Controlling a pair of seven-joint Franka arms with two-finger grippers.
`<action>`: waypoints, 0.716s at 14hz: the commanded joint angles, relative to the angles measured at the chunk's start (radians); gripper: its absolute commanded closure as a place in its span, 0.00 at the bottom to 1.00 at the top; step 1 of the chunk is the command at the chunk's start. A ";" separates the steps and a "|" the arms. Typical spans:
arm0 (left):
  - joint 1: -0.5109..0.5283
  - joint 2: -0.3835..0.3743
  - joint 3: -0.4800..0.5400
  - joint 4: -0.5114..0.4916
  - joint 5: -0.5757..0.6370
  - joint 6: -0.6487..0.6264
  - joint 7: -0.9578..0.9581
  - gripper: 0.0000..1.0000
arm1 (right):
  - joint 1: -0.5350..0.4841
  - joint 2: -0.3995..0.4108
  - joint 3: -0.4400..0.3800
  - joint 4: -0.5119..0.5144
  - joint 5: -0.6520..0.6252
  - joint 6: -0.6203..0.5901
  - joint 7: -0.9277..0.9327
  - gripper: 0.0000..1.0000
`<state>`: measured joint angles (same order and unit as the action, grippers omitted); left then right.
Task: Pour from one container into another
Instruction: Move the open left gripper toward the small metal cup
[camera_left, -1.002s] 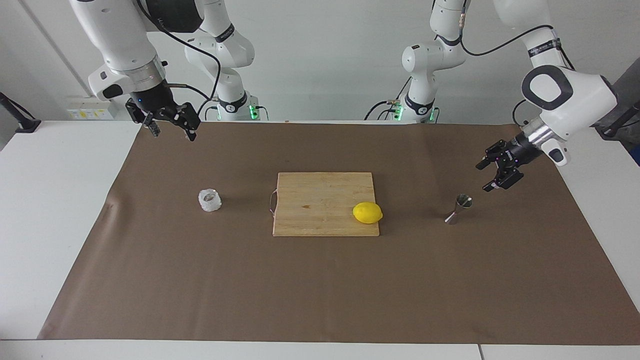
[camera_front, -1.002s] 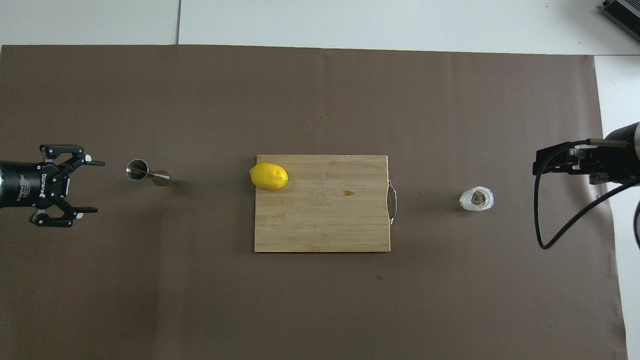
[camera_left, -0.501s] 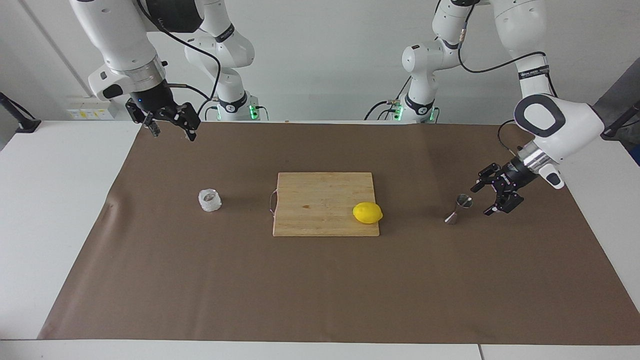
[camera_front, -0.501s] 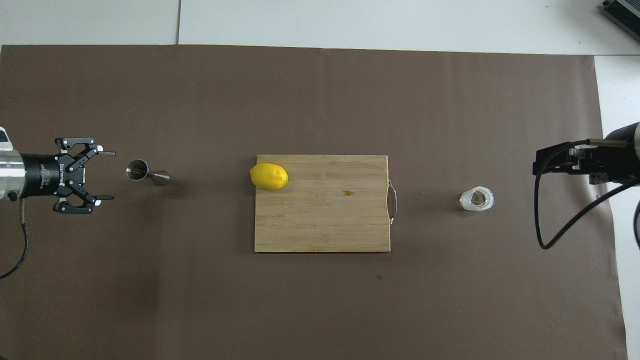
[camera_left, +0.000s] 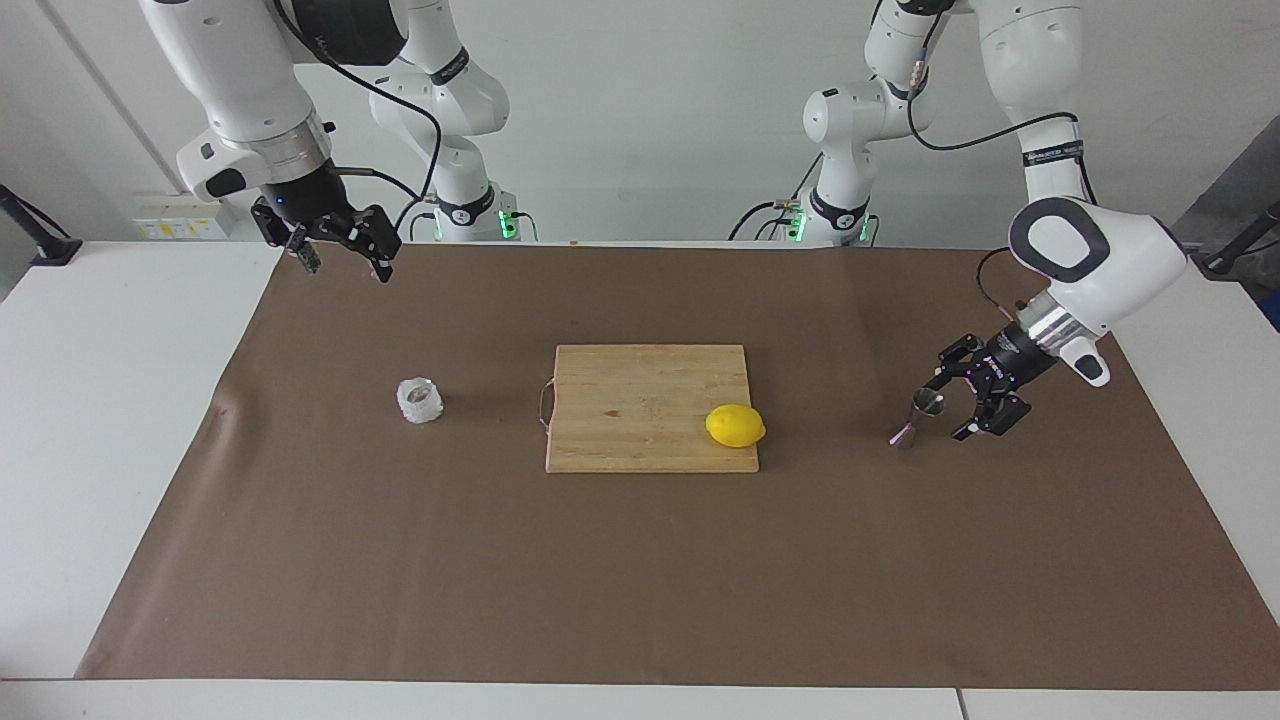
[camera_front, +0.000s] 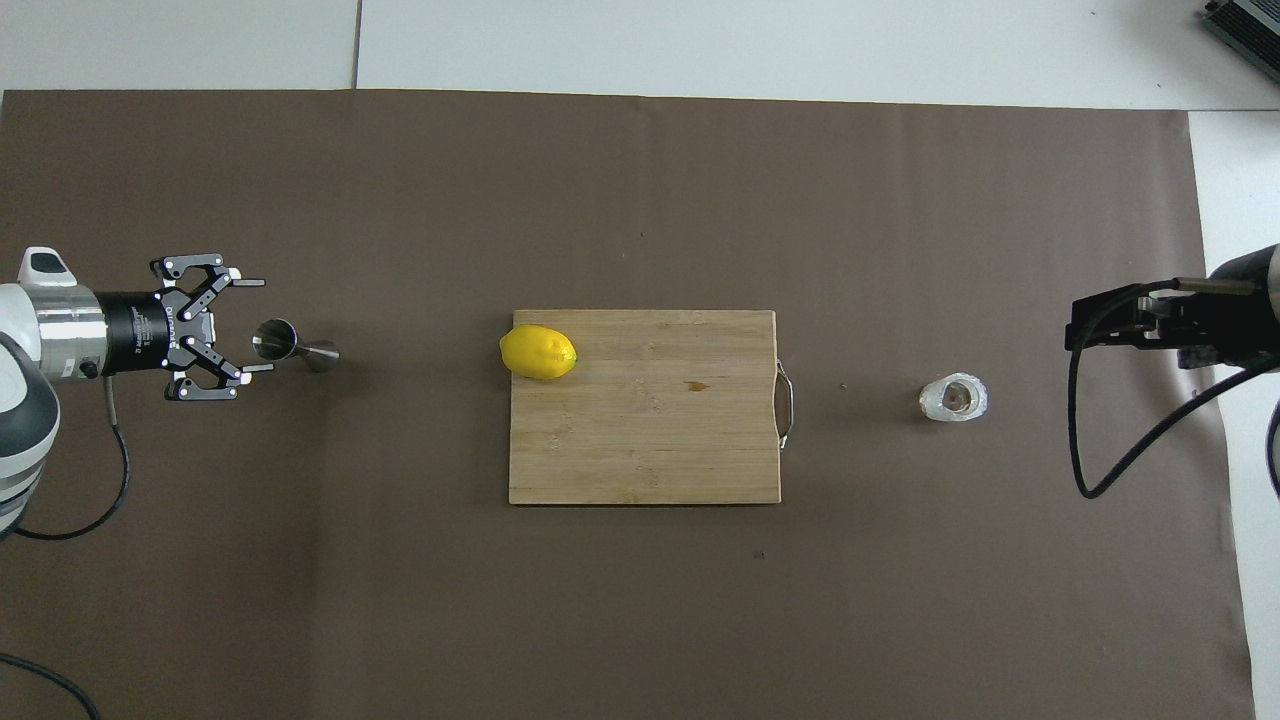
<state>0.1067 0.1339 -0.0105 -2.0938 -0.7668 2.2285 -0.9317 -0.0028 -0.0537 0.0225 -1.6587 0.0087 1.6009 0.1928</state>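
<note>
The clear faceted glass cup (camera_left: 420, 400) (camera_front: 953, 398) stands on the brown mat toward the right arm's end of the table. The steel hourglass jigger (camera_left: 915, 420) (camera_front: 293, 345) stands upright toward the left arm's end. My left gripper (camera_left: 948, 410) (camera_front: 258, 325) is low beside the jigger, open and pointing at it. Its fingertips reach about level with the jigger's upper rim and nothing is held. My right gripper (camera_left: 343, 262) (camera_front: 1080, 330) waits open and empty, high over the mat's edge near the glass cup.
A wooden cutting board (camera_left: 640, 390) (camera_front: 650, 450) with a metal handle lies mid-table between the two containers. A yellow lemon (camera_left: 735, 425) (camera_front: 538, 352) sits on its corner toward the jigger. A brown mat (camera_left: 640, 580) covers the table.
My left gripper has come down and moved in toward the jigger, staying open. The right arm, glass cup, jigger and lemon have not moved.
</note>
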 joint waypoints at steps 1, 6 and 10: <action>-0.025 -0.008 0.007 -0.037 -0.016 0.039 -0.016 0.00 | -0.002 -0.017 0.007 -0.021 -0.016 0.011 -0.006 0.00; -0.025 -0.008 0.009 -0.046 -0.016 0.069 -0.013 0.00 | -0.003 -0.017 0.007 -0.023 -0.015 0.011 -0.013 0.00; -0.025 -0.008 0.009 -0.052 -0.014 0.076 -0.013 0.00 | -0.002 -0.017 0.007 -0.021 -0.015 0.010 -0.013 0.00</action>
<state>0.0914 0.1344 -0.0080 -2.1264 -0.7669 2.2817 -0.9404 -0.0020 -0.0537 0.0225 -1.6589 0.0087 1.6009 0.1928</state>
